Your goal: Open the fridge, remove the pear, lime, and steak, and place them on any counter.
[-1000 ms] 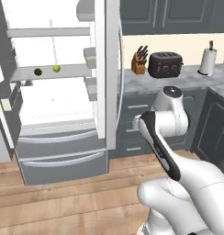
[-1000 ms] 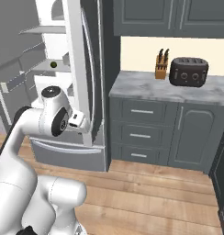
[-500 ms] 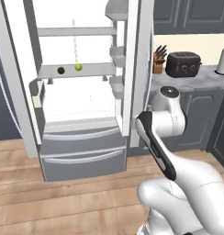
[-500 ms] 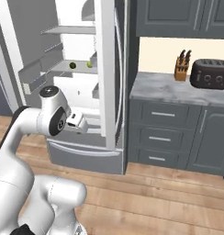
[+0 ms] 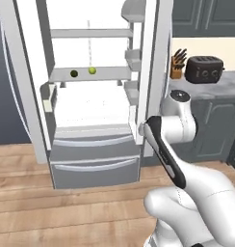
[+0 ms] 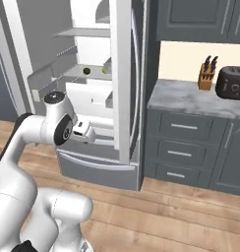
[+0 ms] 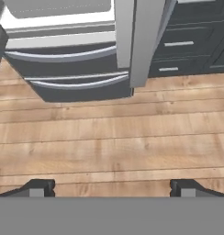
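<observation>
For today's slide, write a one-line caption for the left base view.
Open fridge with lime and pear side by side on a shelf; knife block and toaster on the counter.

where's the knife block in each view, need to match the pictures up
Left base view: the knife block stands at the right, upper part, on the counter, just left of the black toaster.
Right base view: the knife block is at the upper right, against the cream wall, again left of the toaster.
Hand view: not in it.
Shared landmark: the toaster beside it.
</observation>
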